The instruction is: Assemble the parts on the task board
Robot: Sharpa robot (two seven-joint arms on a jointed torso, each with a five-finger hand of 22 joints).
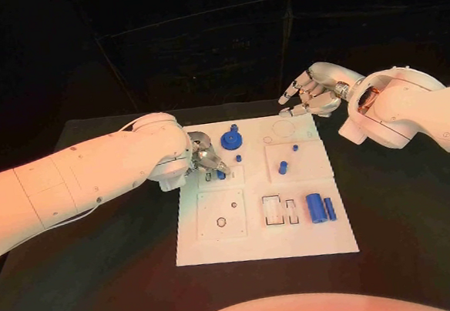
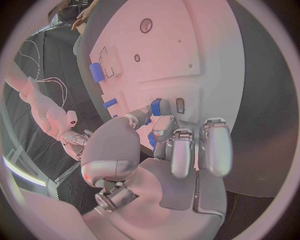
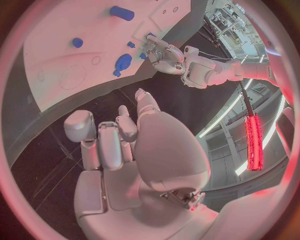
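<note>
The silver many-fingered left hand (image 2: 164, 145) pinches a small blue plastic part (image 2: 155, 107) just above the flat white task board (image 2: 156, 47), beside a dark rectangular slot (image 2: 180, 105) in it.

Black table (image 1: 109, 295) (matte, dark), red glowing strip (image 3: 254, 141) in the room beyond.

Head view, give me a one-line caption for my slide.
Left hand pinches a small blue part over the white task board while the right hand hovers off its far corner.

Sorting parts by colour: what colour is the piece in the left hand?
Blue; the piece in the left hand shows best in the left wrist view.
</note>
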